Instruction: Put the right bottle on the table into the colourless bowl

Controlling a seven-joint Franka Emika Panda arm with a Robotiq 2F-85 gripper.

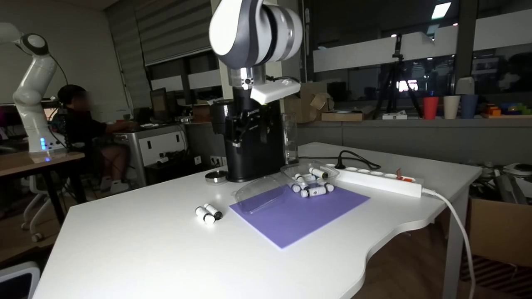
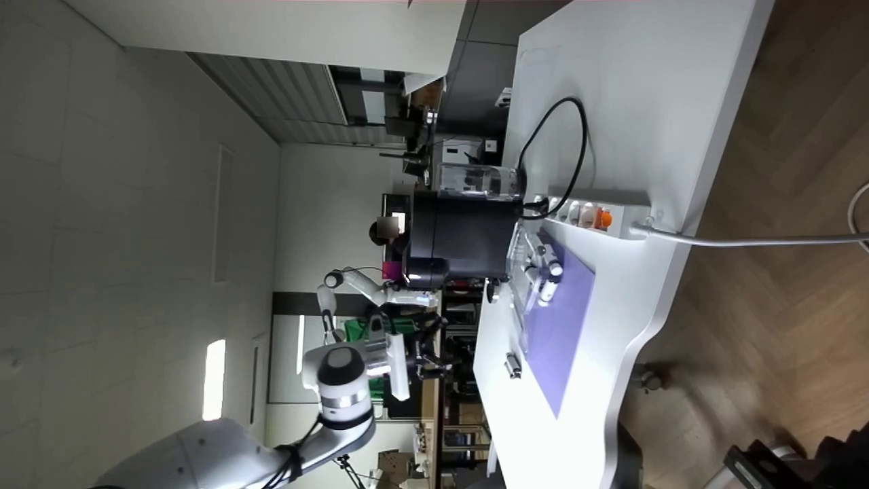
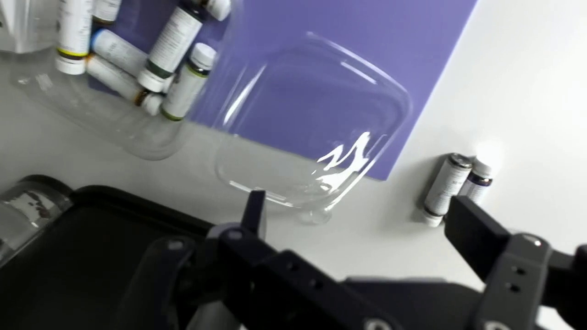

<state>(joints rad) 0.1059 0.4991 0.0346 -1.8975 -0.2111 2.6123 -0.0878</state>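
Claw (image 3: pixel 360 208) jaws spread well apart. Two bottles (image 3: pixel 449 188) lie side by side on the bench (image 1: pixel 145 249), just beside purple mat (image 1: pixel 299 224); clear bowl (image 3: pixel 117 126) with more bottles (image 3: pixel 172 43) inside overlaps the mat's edge.

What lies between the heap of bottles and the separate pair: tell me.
From the heap to the pair, the wrist view shows what looks like a clear plastic lid, partly over the purple mat, then white table.
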